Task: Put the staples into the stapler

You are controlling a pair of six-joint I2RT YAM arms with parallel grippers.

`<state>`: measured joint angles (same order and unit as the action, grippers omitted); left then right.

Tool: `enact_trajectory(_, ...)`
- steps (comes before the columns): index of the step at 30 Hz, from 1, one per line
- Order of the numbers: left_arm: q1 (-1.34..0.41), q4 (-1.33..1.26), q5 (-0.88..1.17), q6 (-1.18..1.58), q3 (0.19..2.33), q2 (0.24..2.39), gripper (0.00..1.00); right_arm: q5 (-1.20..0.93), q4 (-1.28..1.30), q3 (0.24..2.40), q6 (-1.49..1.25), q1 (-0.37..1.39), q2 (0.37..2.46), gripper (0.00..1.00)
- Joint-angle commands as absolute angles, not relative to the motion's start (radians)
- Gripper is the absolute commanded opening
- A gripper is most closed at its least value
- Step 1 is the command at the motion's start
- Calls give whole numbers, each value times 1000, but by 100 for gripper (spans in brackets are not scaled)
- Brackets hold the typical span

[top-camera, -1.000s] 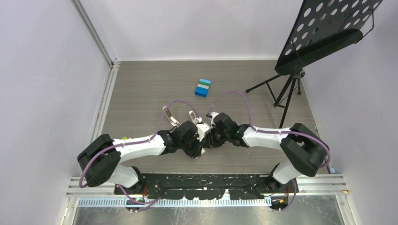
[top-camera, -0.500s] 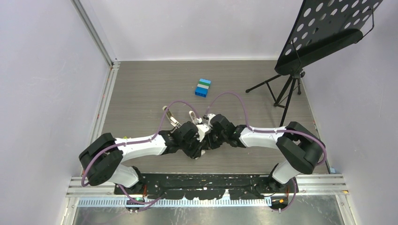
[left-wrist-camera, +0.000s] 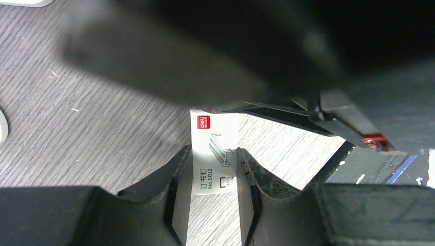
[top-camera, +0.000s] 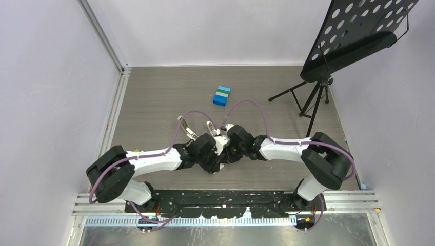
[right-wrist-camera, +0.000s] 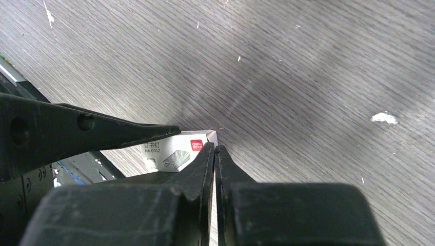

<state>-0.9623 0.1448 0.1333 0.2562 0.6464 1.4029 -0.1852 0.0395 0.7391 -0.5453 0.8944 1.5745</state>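
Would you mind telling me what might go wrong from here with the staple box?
The right end effector is almost shut at only a corner of the staple box, so it may slip off or tear the card. The left end effector clamps the box's sides, which might squash it and trap its contents.

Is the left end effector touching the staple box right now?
Touching. The left wrist view shows the staple box pinched between both fingers of the left end effector.
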Motion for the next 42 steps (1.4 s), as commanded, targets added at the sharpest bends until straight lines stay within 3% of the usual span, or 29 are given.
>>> enact_trajectory(1, -967, 58, 137, 259, 637, 1372, 29, -138, 70, 771, -514, 910, 1591, 8)
enact_trajectory(8, -968, 10, 138, 263, 614, 1378, 29, -135, 74, 789, -513, 929, 1619, 8)
enact_trajectory(13, -968, 21, 127, 264, 609, 1380, 29, -77, 101, 796, -510, 935, 1612, 0)
enact_trajectory(27, -968, 86, 103, 269, 588, 1336, 35, 131, 152, 766, -499, 936, 1515, 0)
enact_trajectory(35, -968, 147, 12, 362, 597, 1293, 56, 89, 122, 752, -507, 939, 1495, 0)
enact_trajectory(42, -968, 346, -197, 691, 631, 1214, 61, 111, 114, 748, -546, 955, 1510, 1)
